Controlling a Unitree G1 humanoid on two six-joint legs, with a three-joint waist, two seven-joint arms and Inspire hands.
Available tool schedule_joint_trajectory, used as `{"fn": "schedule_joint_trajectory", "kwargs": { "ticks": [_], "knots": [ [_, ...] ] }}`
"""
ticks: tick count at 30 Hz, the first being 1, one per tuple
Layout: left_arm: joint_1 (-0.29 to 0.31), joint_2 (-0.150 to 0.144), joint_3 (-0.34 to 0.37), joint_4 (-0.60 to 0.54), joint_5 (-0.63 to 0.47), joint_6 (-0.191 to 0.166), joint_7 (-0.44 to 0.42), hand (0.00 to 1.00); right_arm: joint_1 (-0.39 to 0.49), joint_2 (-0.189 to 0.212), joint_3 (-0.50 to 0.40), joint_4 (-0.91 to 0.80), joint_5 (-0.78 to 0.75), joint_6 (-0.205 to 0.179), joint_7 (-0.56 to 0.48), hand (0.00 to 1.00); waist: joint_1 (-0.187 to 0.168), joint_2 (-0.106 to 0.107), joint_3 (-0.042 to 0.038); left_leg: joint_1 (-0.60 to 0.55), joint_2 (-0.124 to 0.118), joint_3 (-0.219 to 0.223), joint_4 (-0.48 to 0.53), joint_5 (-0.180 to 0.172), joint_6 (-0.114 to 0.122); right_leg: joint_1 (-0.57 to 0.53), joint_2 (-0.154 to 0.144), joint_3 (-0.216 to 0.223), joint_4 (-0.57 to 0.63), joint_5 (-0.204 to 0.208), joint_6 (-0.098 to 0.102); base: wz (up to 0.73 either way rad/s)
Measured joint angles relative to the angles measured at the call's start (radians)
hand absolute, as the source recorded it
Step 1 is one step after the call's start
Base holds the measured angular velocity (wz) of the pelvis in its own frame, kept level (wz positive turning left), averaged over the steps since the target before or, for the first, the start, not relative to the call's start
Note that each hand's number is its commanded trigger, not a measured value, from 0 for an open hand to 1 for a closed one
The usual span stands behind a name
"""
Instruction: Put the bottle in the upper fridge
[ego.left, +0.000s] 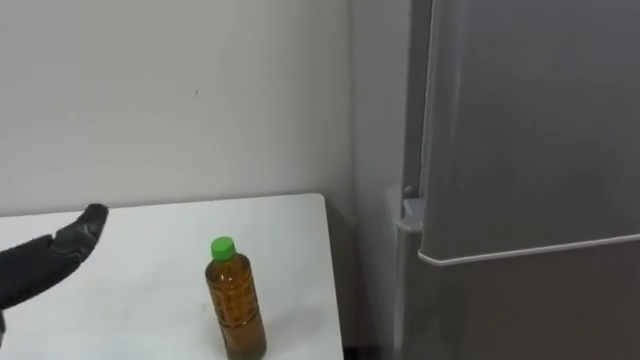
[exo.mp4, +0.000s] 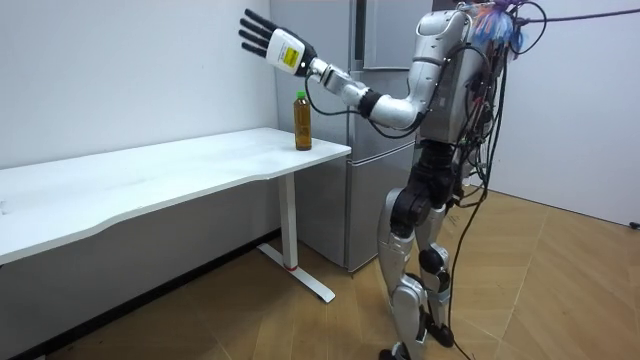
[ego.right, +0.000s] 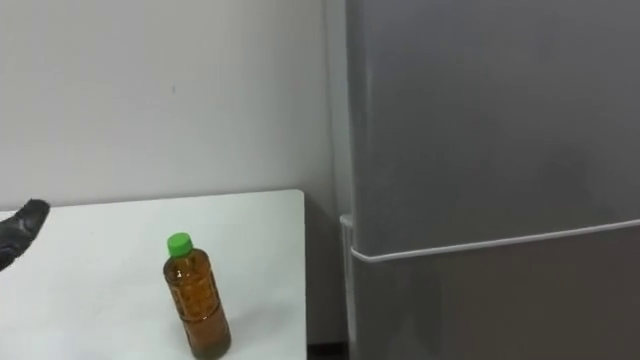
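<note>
In the left eye view the left hand (ego.left: 62, 245) is cut off by the left edge: dark fingers show, and the rest lies outside the picture. The bottle (ego.left: 235, 300) reaches the lower edge in both eye views, so its base and its contact with the worktop (ego.left: 150, 270) cannot be confirmed there. The worktop is cut off by the left and lower edges. The fridge (ego.left: 530, 150) runs out of the top, right and lower edges, so its full height cannot be read. In the room view the robot's arm and torso cover much of the fridge front, and the bottle's surface detail is too small to tell.
</note>
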Motion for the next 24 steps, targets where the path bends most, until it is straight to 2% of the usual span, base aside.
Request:
{"fn": "schedule_joint_trajectory", "kwargs": {
  "ticks": [2,7,9,12,16,18,20,24],
  "knots": [
    [-0.016,-0.001,-0.042,-0.030,0.021,0.007,-0.018,0.00,-0.012,0.002,0.001,0.004,0.000,0.001,0.003,0.00,-0.029,0.000,0.0002,-0.001,0.000,0.000,0.000,0.000,0.000,0.000,0.000,-0.001,0.000,0.000,0.000,0.00],
    [-0.054,-0.003,-0.120,-0.057,0.032,0.010,-0.068,0.00,-0.040,0.003,0.012,0.022,0.000,0.000,0.019,0.00,-0.059,0.000,0.0009,0.001,0.001,0.000,-0.002,0.000,0.000,0.002,0.003,0.009,0.001,0.001,-0.001,-0.05],
    [-0.089,-0.006,-0.151,-0.057,0.030,0.013,-0.104,0.00,-0.057,-0.002,0.023,0.047,0.000,0.001,0.022,0.00,-0.060,-0.003,0.0028,0.004,0.001,-0.001,-0.003,0.000,0.000,0.001,0.004,0.018,0.001,0.002,-0.001,-0.11],
    [-0.106,-0.007,-0.169,-0.057,0.028,0.015,-0.144,0.00,-0.072,-0.005,0.031,0.061,0.000,0.001,0.022,0.00,-0.059,-0.002,0.0041,0.012,0.001,0.002,-0.005,0.000,0.000,-0.001,0.005,0.025,0.000,0.002,-0.002,-0.12],
    [-0.150,-0.007,-0.184,-0.057,0.009,0.041,-0.206,0.00,-0.078,-0.006,0.031,0.069,0.000,0.003,0.022,0.00,-0.063,-0.001,0.0033,0.007,0.002,0.004,-0.007,0.000,0.000,-0.011,0.006,0.028,0.000,0.004,-0.002,-0.02],
    [-0.172,-0.007,-0.193,-0.058,0.007,0.052,-0.232,0.00,-0.087,-0.013,0.035,0.073,0.002,0.015,0.021,0.00,-0.062,0.004,-0.0004,0.000,0.002,0.004,-0.006,0.000,0.000,-0.016,0.006,0.026,0.001,0.008,-0.001,0.00],
    [-0.199,-0.007,-0.207,-0.058,0.006,0.063,-0.260,0.00,-0.097,-0.018,0.052,0.075,0.004,0.022,0.014,0.00,-0.062,0.008,0.0007,-0.003,0.002,0.003,-0.007,0.000,0.000,-0.015,0.006,0.027,0.000,0.011,-0.001,0.00],
    [-0.201,-0.007,-0.238,-0.066,0.005,0.077,-0.282,0.00,-0.105,-0.019,0.075,0.076,0.008,0.023,0.003,0.00,-0.070,0.009,-0.0001,-0.003,0.002,0.004,-0.008,0.000,0.000,-0.014,0.006,0.026,0.000,0.012,-0.001,0.01]
  ]
}}
